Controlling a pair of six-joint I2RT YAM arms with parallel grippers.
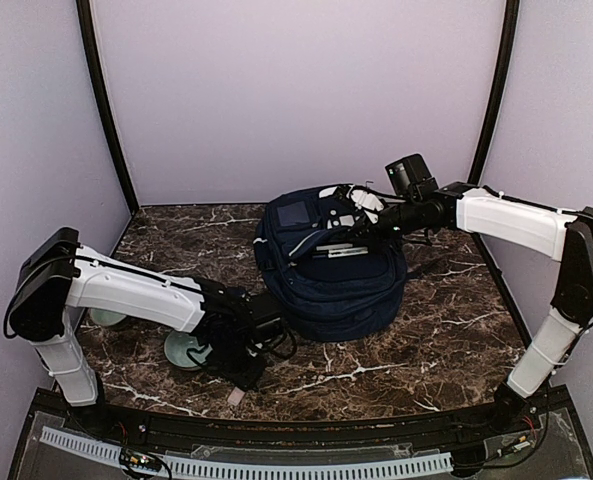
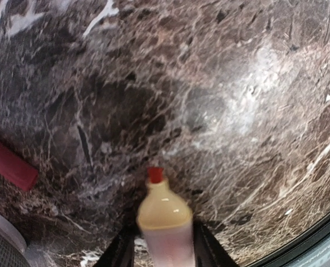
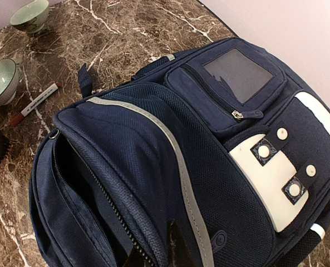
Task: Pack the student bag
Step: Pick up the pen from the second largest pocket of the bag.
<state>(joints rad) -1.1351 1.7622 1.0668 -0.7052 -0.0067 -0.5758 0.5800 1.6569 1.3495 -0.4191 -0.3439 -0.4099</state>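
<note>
The student bag [image 1: 328, 275], a large navy-blue backpack with grey stripe trim, stands mid-table with its main zip open. My right gripper [image 1: 356, 228] is at the bag's top, and in the right wrist view the right gripper [image 3: 153, 242] is shut on the bag [image 3: 170, 139] at the zip edge of the flap, holding it up. My left gripper [image 1: 241, 383] is low over the table, front left of the bag. Its fingers [image 2: 206, 247] are closing around a small glue bottle [image 2: 165, 219] with a cream top and red tip.
Two pale green bowls [image 1: 186, 350] [image 1: 106, 318] sit on the marble left of the bag; the right wrist view shows the same bowls [image 3: 0, 80] [image 3: 28, 14]. A red marker [image 3: 34, 103] lies near them, and this marker [image 2: 9, 165] also shows left of the glue bottle. Purple walls enclose the table.
</note>
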